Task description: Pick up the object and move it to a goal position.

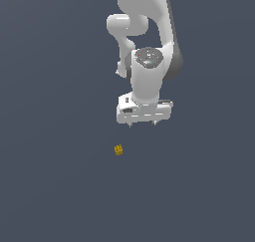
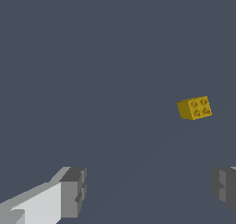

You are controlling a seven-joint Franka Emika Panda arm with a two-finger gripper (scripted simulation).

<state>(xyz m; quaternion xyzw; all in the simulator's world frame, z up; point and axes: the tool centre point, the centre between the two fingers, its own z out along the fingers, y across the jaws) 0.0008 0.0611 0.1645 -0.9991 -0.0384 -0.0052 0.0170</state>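
The object point(image 1: 118, 150) is a tiny yellow-gold block with studs on top, lying on the dark grey floor. The wrist view shows the object point(image 2: 195, 108) slightly tilted, with its round studs clear to see. My white gripper point(image 1: 142, 123) hangs above the floor, apart from the object and toward the exterior view's right of it. Its jaws stand wide apart with nothing between them; in the wrist view the gripper point(image 2: 150, 191) shows two grey fingertips point(image 2: 73, 191), and the object lies beyond them, outside the gap.
The flat dark grey floor point(image 1: 50, 186) spreads all around, with no other objects or edges in view. The white arm point(image 1: 147, 32) rises behind the gripper.
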